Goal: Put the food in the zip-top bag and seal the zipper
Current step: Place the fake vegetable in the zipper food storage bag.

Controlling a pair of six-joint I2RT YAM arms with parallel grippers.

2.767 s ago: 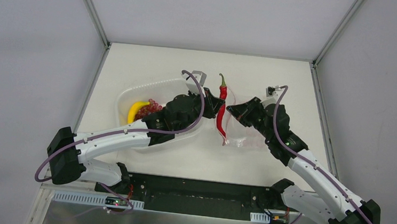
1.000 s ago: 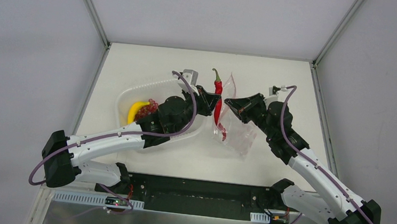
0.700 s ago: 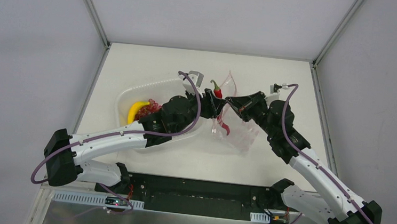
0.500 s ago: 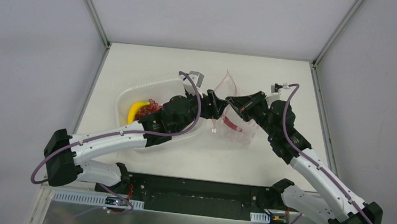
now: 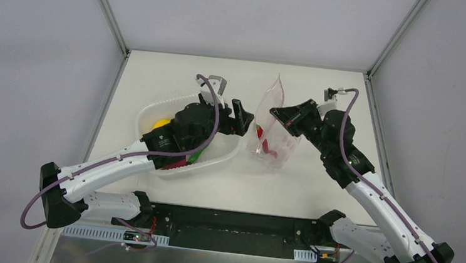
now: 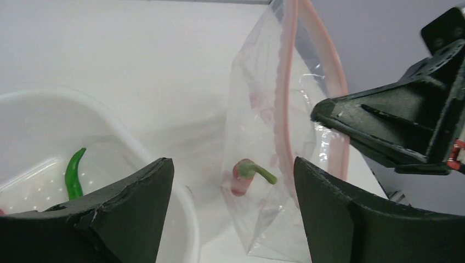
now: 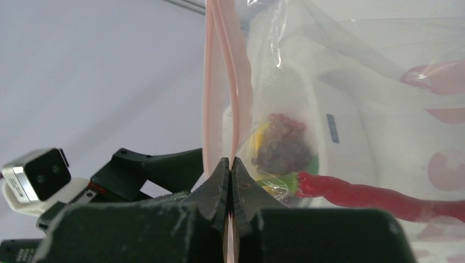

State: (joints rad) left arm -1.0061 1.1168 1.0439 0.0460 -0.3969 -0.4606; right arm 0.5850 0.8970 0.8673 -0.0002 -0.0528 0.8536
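Pinching the bag: the right gripper point(image 7: 230, 164) is pressed together on the thin pink-red zipper strip point(image 7: 216, 82) of the clear crinkly zip-top bag point(image 5: 279, 124), which hangs upright with its mouth uppermost, just beside the white translucent plastic tub point(image 5: 150, 109).
Left gripper: the left gripper point(image 6: 227, 181) is spread wide with nothing between its fingers. It hovers at the tub's bag-side rim and faces the bag.
Bagged so far: the red toy chili point(image 6: 241, 176) lies low inside the bag, on the far side of the tub's rim.
Food left: the slim green toy chili point(image 6: 73, 175), a yellow toy fruit point(image 5: 161, 124) and the dark red toy grape bunch point(image 7: 279, 139) sit in the tub.
Relation that matters: the remaining food lies tub-side of the left gripper, away from the bag. The left arm reaches over the tub and looks nearer, and the right is occupied. The green chili's long axis runs from the tub floor toward its rim, so closing across it seems best.
View differences: the left wrist view shows the green chili clearly, while in the top view the arm covers most of the tub. The right wrist view shows the pinch itself, with the grapes seen through the plastic.
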